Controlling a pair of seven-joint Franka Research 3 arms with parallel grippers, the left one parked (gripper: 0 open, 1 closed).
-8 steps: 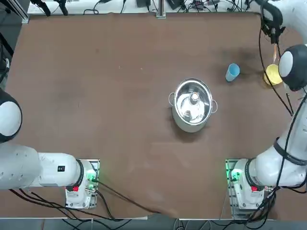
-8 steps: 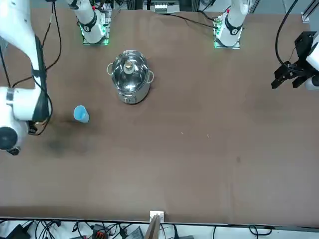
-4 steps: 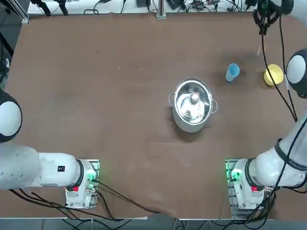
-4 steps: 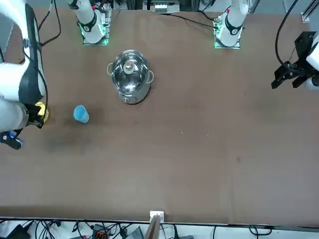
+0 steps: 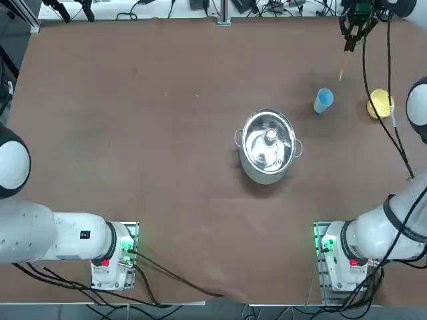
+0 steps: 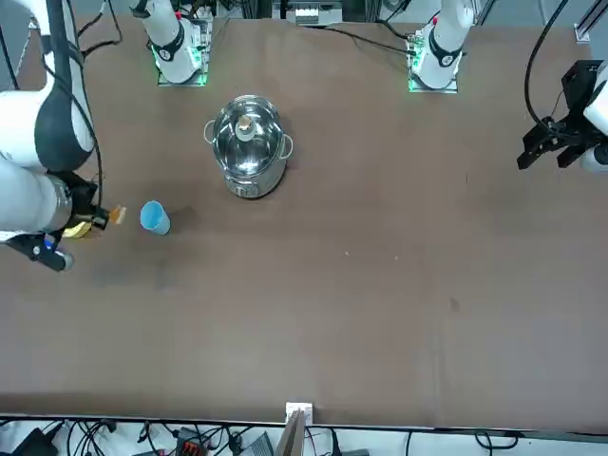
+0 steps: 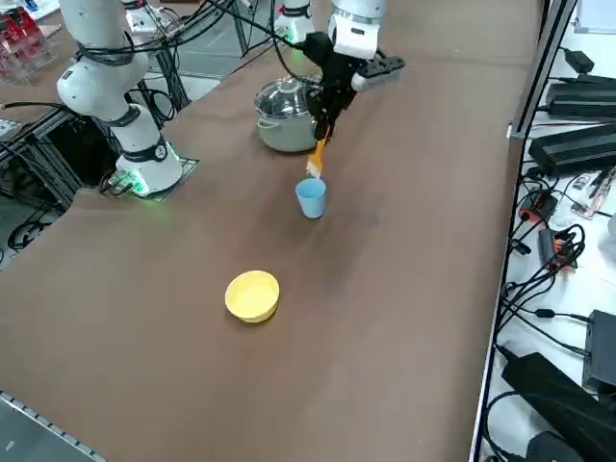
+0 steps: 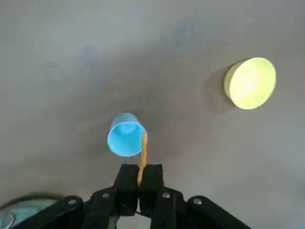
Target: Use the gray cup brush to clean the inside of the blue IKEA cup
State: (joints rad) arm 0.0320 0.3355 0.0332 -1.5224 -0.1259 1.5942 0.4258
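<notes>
Brown tabletop [image 5: 167, 180] fills most of the top view, with cables and hardware along the far edge. The right gripper [image 5: 349, 45] hangs over the table's far right part, an orange-handled brush [image 5: 344, 65] pointing down from it. The light-blue IKEA cup [image 5: 323, 101] stands upright, nearer the arm bases than the brush, with the yellow bowl [image 5: 380, 105] just to its right. Farther left sits a two-handled steel pot [image 5: 269, 148] under a glass lid [image 5: 267, 137].

Across the table, the front view has the gripper at the picture's left, the brush's pale end reaching toward the cup with a gap between them. Part of the yellow bowl shows beneath the arm, the rest hidden behind it. The lidded pot stands apart from the cup, closer to the arm bases.

From the right side view, the brush slants down from the gripper, its pale bristles [image 7: 314, 168] close to the cup's rim. Past them is the pot; the bowl lies nearer the camera.

In the right wrist view, the two black fingers [image 8: 153, 183] are closed on the orange handle. The brush overlaps the edge of the cup's open mouth; this view alone cannot tell whether they touch.
</notes>
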